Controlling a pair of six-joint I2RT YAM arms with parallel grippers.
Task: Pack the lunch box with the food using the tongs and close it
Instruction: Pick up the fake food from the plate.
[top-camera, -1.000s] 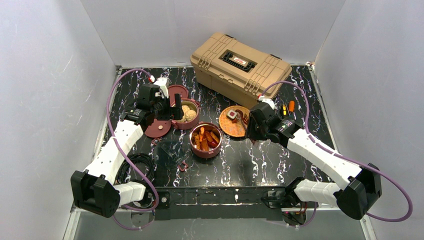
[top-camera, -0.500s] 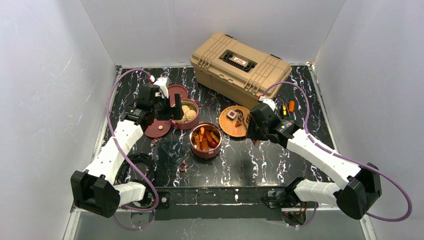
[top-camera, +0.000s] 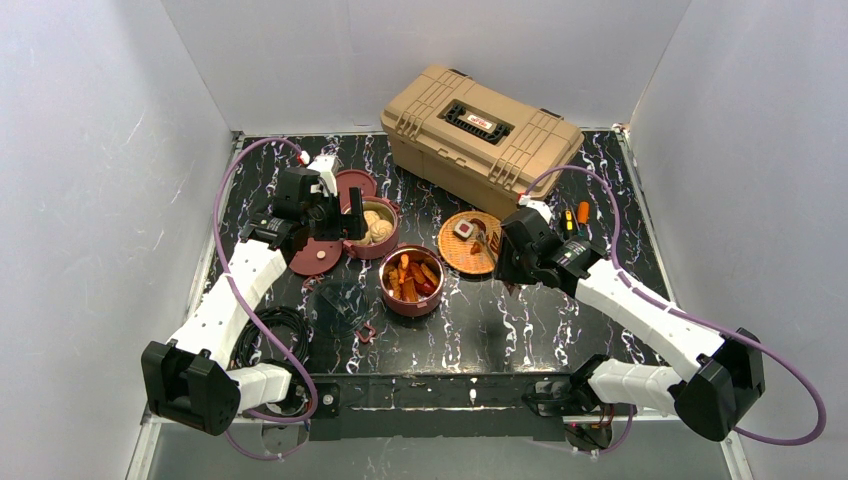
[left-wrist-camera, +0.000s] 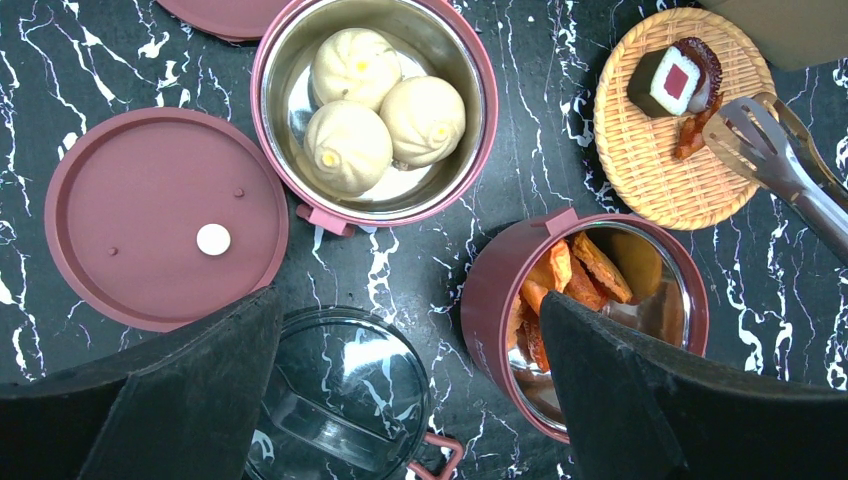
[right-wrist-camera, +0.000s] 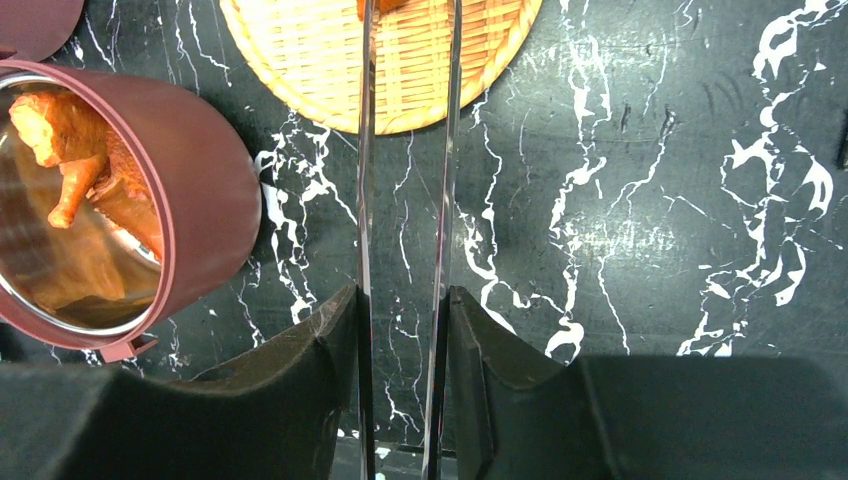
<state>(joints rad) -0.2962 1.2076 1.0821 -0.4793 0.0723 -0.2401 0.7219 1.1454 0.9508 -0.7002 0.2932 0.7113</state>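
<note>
nearest, around the middle of the table (top-camera: 520, 320), one lunch box bowl (left-wrist-camera: 495, 300) holds orange chunks (left-wrist-camera: 580, 275). just right of it the right gripper (right-wrist-camera: 400, 300) pinches the tongs (right-wrist-camera: 365, 200) between narrowed fingers, the tong tips over the woven plate (left-wrist-camera: 650, 170) beside a red strip (left-wrist-camera: 690, 140). the left gripper (left-wrist-camera: 410, 300) hangs with fingers spread wide (nothing between them) by a flat lid (left-wrist-camera: 150, 200); farther, toward the left edge, a second bowl (left-wrist-camera: 285, 95) holds three buns (left-wrist-camera: 385, 115), and a tan toolbox (top-camera: 480, 125) sits at the far edge.

The worktop (left-wrist-camera: 120, 60) is glossy black stone-look with white veining. The bowls (left-wrist-camera: 492, 300) are matt maroon plastic outside and mirror-bright steel inside; the lid (left-wrist-camera: 150, 200) is the same matt plastic. The tongs (left-wrist-camera: 800, 185) are polished metal, the plate (left-wrist-camera: 650, 170) rough woven cane, the buns (left-wrist-camera: 345, 145) smooth.
</note>
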